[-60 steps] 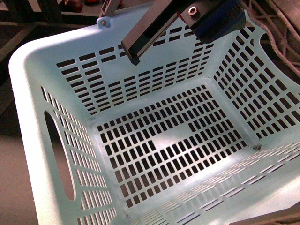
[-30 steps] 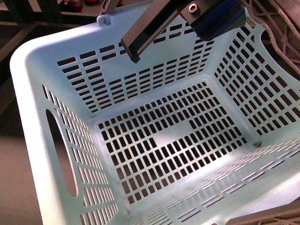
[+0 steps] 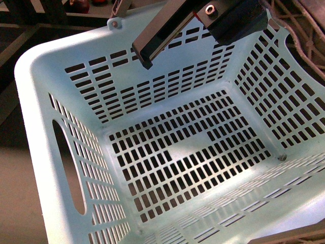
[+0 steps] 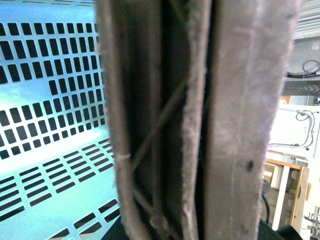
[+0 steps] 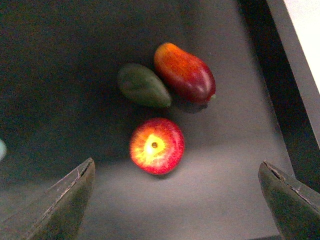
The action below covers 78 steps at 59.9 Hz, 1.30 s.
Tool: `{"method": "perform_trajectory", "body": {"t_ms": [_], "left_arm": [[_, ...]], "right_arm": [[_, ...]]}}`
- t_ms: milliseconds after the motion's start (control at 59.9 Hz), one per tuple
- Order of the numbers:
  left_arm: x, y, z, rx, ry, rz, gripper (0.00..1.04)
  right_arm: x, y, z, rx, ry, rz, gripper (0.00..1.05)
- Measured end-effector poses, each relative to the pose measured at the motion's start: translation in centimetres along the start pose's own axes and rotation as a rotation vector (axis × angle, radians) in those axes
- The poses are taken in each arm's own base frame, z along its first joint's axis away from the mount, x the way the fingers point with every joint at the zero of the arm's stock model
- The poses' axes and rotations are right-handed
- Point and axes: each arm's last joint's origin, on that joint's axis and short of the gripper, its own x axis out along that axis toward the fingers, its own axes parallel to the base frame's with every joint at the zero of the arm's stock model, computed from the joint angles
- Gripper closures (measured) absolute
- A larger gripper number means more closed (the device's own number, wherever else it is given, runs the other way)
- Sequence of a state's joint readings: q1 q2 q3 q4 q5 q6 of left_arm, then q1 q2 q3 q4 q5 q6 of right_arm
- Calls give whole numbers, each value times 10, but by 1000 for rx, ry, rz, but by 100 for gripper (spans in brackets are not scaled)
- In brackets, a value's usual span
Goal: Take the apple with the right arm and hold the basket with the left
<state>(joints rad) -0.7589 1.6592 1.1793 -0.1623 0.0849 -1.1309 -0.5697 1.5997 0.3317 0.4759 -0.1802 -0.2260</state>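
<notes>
The pale turquoise basket (image 3: 66,168) fills the front view, tilted and empty. My left gripper (image 3: 144,57), black bar fingers on a dark blue block, reaches over its far wall. In the left wrist view the brown-grey ribbed handle (image 4: 240,125) sits right against the camera, clamped, with the slotted basket (image 4: 50,150) beside it. The apple (image 5: 156,145), red with a yellow centre, lies on a dark grey surface in the right wrist view. My right gripper (image 5: 177,172) hangs above it, open and empty, with the apple just beyond the line between its fingertips.
A dull green fruit (image 5: 144,86) and a red-orange oblong fruit (image 5: 185,71) lie touching each other just beyond the apple. A black edge (image 5: 270,75) bounds the grey surface on one side. Dark maroon fruit (image 3: 80,5) shows behind the basket.
The basket has shifted slightly to the right in the front view. My left gripper has barely moved.
</notes>
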Motion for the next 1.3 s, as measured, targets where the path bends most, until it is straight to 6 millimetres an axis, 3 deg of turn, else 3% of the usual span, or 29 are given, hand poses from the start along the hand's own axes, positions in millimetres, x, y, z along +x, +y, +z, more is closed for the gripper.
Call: {"method": "perform_trajectory", "body": {"t_ms": [167,351,584,952,1302], "left_arm": [[0,0,0,1,-2,1,89],[0,0,0,0,1,0,89],[0,0,0,0,0,0,89],[0,0,0,0,1,0,89],[0,0,0,0,1,0,89]], "right_arm": [[49,2,-24,-64,133,-12,9],[79,11,-43,-74,231,12,9],[102,23,-43,-87,252,28,9],[136,26,-33,-68,272,10,9],[152,28,-30,-60,282,1,9]]}}
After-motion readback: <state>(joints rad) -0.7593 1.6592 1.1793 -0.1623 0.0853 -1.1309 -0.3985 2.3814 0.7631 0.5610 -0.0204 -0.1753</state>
